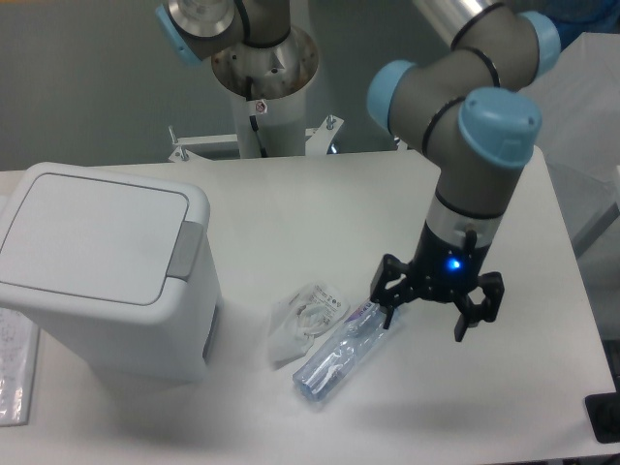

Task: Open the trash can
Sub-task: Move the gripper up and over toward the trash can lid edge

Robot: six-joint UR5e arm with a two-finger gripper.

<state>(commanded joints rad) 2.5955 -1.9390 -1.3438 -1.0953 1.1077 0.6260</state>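
A plastic bottle point(345, 351) lies nearest. The gripper point(429, 310) hovers at its 2 o'clock, fingers apart and empty. The trash can point(102, 266) sits at the table's 9 o'clock, lid shut. Approach step; next, I judge, cross to the grey tab point(185, 250) and press.

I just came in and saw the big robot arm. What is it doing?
It's supposed to open the white trash can, but the lid is closed. The end effector hangs open and empty above the table, right beside a plastic bottle and a crinkly wrapper, far from the can.
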